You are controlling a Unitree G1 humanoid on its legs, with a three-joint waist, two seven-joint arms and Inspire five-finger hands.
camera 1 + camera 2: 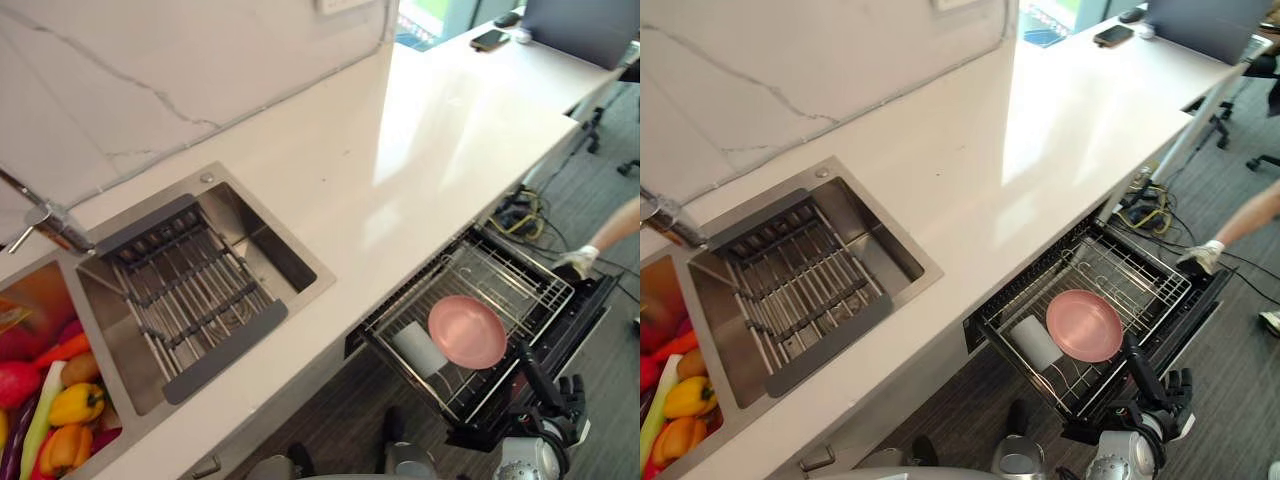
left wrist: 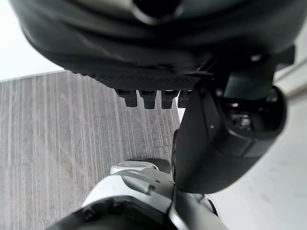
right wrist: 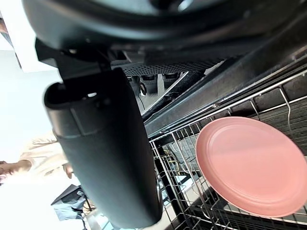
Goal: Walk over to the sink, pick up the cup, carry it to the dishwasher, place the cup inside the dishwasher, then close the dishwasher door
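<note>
Since the dishwasher (image 1: 580, 318) stands pulled out under the table (image 1: 400, 150), its wire rack (image 1: 1140, 272) is seen from above. The white cup (image 1: 418, 350) is seen lying on its side in the rack, just beside a pink plate (image 1: 468, 331); whether they touch cannot be told. The right hand (image 1: 562, 398) is seen at the dishwasher's near edge with fingers straight and nothing held; contact with the edge cannot be made out. The left hand (image 2: 158, 43) is seen over grey floor, fingers relaxed, nothing held. The sink (image 1: 262, 232) is spanned by a dark drainer (image 1: 190, 290). The tap (image 1: 50, 225) and the vegetables (image 1: 60, 410) are cut off by the frame edge. A person's arm (image 1: 612, 232) is cut off at the right, the white-covered hand (image 1: 580, 260) by the dishwasher's far corner. A phone (image 1: 490, 40) lies at the table's far end, its print too small to read.
</note>
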